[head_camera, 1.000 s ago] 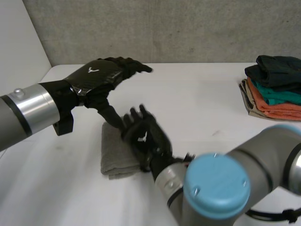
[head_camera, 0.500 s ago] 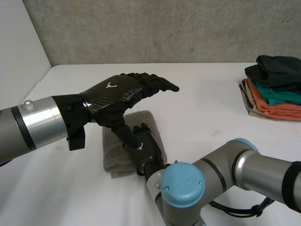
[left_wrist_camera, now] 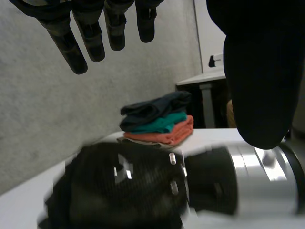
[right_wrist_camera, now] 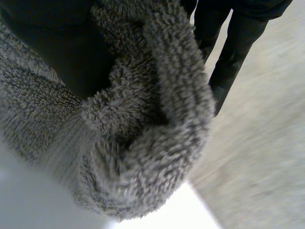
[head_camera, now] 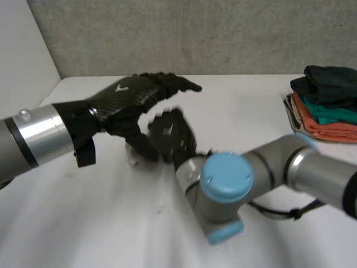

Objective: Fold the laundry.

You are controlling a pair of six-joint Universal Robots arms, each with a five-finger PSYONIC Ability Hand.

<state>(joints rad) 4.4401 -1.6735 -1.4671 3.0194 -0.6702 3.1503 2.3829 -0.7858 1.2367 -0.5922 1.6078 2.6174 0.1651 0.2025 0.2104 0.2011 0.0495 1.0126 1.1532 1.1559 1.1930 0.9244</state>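
Observation:
A grey terry towel (right_wrist_camera: 143, 119) is bunched up in my right hand (head_camera: 170, 134), whose fingers are curled round it; the right wrist view has the thick folds close under the palm (right_wrist_camera: 47, 43). In the head view this hand is raised above the white table (head_camera: 251, 128) near its middle, and it hides nearly all of the towel. My left hand (head_camera: 131, 95) hovers just above and to the left of it, open with straight fingers. The left wrist view looks past those fingers (left_wrist_camera: 90, 43) down onto the back of my right hand (left_wrist_camera: 124, 186).
A stack of folded clothes (head_camera: 329, 106), dark on top, then teal and orange, lies at the table's far right edge and also appears beyond the hands in the left wrist view (left_wrist_camera: 157, 121). A grey wall runs behind the table.
My right hand has curled shut on the towel and lifted it off the table, moving away from me. My left hand stayed open above it and drew back slightly to the left.

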